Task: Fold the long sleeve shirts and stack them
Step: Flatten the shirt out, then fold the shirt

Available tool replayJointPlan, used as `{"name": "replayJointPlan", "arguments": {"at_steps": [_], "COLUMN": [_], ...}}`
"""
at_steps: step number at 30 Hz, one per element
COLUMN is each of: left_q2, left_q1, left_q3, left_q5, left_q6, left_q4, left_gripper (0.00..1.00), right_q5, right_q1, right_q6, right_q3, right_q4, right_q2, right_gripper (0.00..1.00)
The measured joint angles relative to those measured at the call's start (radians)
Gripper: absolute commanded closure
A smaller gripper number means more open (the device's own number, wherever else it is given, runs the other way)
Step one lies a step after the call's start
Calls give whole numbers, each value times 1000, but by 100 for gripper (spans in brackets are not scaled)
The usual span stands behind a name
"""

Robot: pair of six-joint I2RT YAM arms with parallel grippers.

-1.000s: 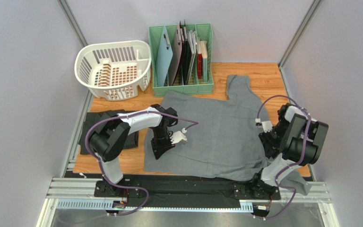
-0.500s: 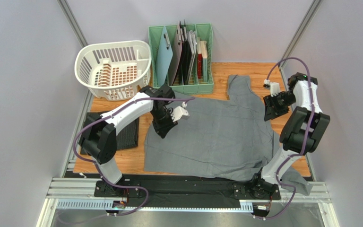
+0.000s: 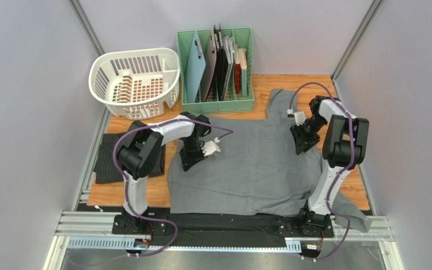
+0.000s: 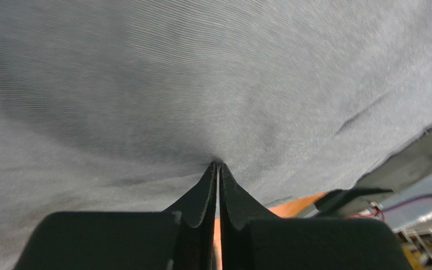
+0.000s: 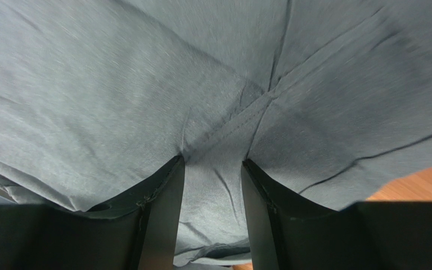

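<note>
My left pincer (image 4: 218, 166) is pinched shut on the grey shirt (image 3: 252, 163), spread mid-table, near its 10 o'clock edge, while my right pincer (image 5: 212, 160) stands half-wide astride the sleeve seam (image 5: 241, 121) at 2 o'clock, probably to square the cloth for folding.

A robotics lab test cell rather than a home: plain pale walls (image 3: 27, 112) framed by aluminium posts (image 3: 86, 25) close in a small wooden bench (image 3: 308, 84). A left arm (image 3: 145, 152) and a right arm (image 3: 342, 140) are bolted to a metal rail (image 3: 229, 222) at its near edge, with purple cables (image 3: 107, 163) looping off them. Household things, a white laundry basket (image 3: 106, 93) and a green file rack (image 3: 217, 106), stand at the back.
</note>
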Motion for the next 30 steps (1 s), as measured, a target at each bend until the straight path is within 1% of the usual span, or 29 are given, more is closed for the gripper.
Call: {"name": "replayJointPlan", "arguments": {"at_steps": [5, 8, 11, 12, 14, 15, 17, 20, 22, 25, 26, 27, 30], "left_q2": [-84, -119, -142, -153, -170, -175, -180, -183, -184, -184, -183, -180, -149], "left_q1": [-33, -66, -70, -56, -3, 33, 117, 225, 269, 303, 306, 307, 304], "left_q3": [-164, -228, -245, -241, -204, -165, -51, 140, 219, 269, 270, 270, 282], "left_q5": [34, 69, 108, 129, 178, 211, 264, 313, 327, 359, 366, 378, 424], "left_q6": [2, 2, 1, 2, 12, 16, 15, -6, -40, -87, -92, -92, -27], "left_q4": [-37, -64, -85, -92, -124, -141, -144, -82, -9, 138, 179, 221, 297], "left_gripper": [94, 93, 86, 80, 74, 71, 68, 66, 63, 62, 61, 59, 59], "right_q5": [37, 42, 31, 21, -1, -16, -48, -114, -154, -204, -214, -220, -225], "right_q1": [57, 89, 106, 108, 97, 85, 51, -16, -50, -92, -104, -113, -132], "right_q6": [-21, -43, -79, -92, -113, -119, -122, -97, -61, 14, 46, 70, 150], "right_q3": [-105, -171, -223, -231, -225, -208, -137, 87, 223, 351, 369, 376, 377], "right_q4": [26, 27, -3, -18, -53, -76, -125, -165, -161, -130, -107, -90, -34], "right_q2": [-46, -87, -116, -121, -124, -124, -124, -103, -83, -53, -43, -35, -2], "right_gripper": [53, 55, 55, 55, 54, 54, 53, 53, 51, 49, 48, 48, 47]}}
